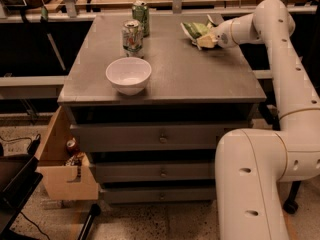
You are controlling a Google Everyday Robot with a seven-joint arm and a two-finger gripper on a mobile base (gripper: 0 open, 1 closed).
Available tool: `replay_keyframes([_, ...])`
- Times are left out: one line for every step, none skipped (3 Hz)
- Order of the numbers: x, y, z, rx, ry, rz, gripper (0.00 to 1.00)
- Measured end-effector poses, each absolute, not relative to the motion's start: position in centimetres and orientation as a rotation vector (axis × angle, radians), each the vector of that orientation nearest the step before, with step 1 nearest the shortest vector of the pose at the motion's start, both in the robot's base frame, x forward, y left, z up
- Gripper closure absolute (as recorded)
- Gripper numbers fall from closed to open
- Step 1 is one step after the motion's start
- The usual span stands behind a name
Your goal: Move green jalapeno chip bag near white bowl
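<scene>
The green jalapeno chip bag (194,30) lies crumpled at the far right of the grey cabinet top (200,74). My gripper (204,40) reaches in from the right and sits on the bag's right edge, its pale fingertips touching the foil. The white bowl (129,75) stands upright near the front left of the top, well apart from the bag.
Two soda cans stand behind the bowl: a pale one (132,35) and a green one (141,16) farther back. My white arm (285,74) curves down the right side. An open cardboard box with small items stands at lower left.
</scene>
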State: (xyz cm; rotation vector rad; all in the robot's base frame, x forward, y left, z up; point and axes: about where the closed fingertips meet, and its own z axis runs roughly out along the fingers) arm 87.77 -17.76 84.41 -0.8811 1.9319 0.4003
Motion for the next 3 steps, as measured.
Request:
replay_keyframes([87.77,-17.76,84.42,-0.881,1.932,0.4,1.0])
replay_keyframes([87.77,-17.75,84.41,-0.881,1.932,0.4,1.0])
replay_keyframes([87.77,-17.75,84.41,-0.881,1.932,0.4,1.0])
